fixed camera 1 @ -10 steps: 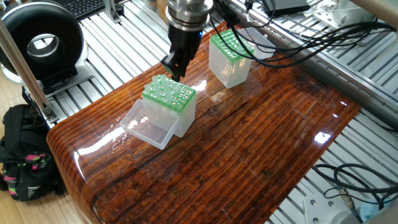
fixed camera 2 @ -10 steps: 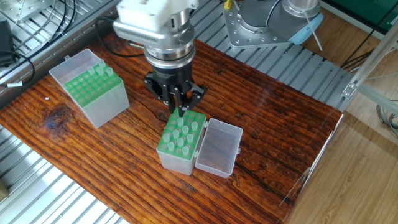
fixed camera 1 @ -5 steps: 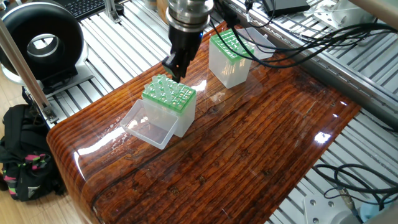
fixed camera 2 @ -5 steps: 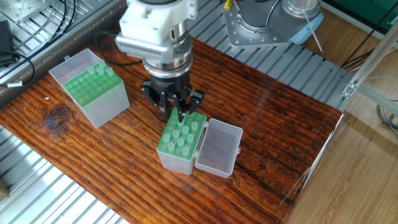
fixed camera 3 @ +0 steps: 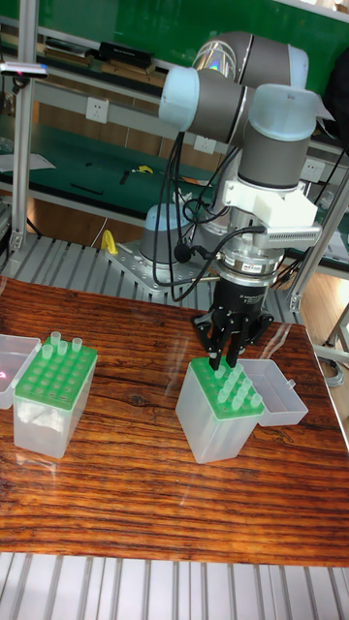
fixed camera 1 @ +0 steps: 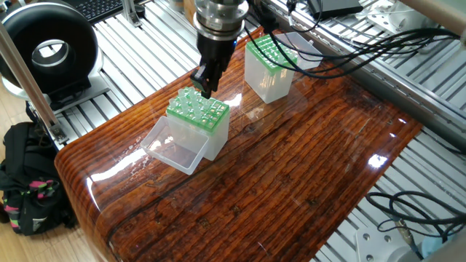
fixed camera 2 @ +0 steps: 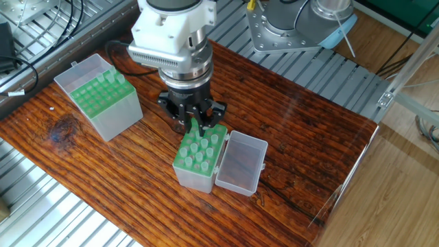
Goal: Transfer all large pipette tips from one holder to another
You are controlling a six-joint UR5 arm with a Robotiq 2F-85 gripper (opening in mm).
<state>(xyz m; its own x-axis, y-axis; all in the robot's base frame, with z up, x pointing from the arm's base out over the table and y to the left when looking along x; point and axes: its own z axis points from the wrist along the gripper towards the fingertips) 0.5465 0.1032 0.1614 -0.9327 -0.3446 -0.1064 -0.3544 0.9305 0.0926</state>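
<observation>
Lower now than a second ago, the two-finger gripper (fixed camera 2: 194, 124) has sunk from just above the rack to its top face, its body shifting slightly toward the far holder as it came down.

Taking the other fixed view from left to right: at the left stands the far translucent plastic box with a green perforated top (fixed camera 2: 101, 95), its hinged lid open behind it and only a few tips showing along its back rows. Well apart from it, at the middle of the glossy dark wooden table (fixed camera 2: 309, 137), sits the near translucent box with a green rack (fixed camera 2: 199, 158), which carries the large pipette tips (fixed camera 2: 203, 147) — slim, whitish, tapered tubes standing upright in its holes. Its clear lid (fixed camera 2: 240, 163) lies flat on the right.

The gripper's dark fingers (fixed camera 3: 226, 351) reach down at the rack's back edge, the row nearest the robot base. They stand close together around one tip's collar, but whether they are clamped on it or merely straddling it I cannot tell.

What the coming move seems to turn on: the tip's long axis is vertical, in line with the fingers directly above it, so it should come out by a straight lift — any sideways pull would likely bind it in its hole or nudge its neighbours.
</observation>
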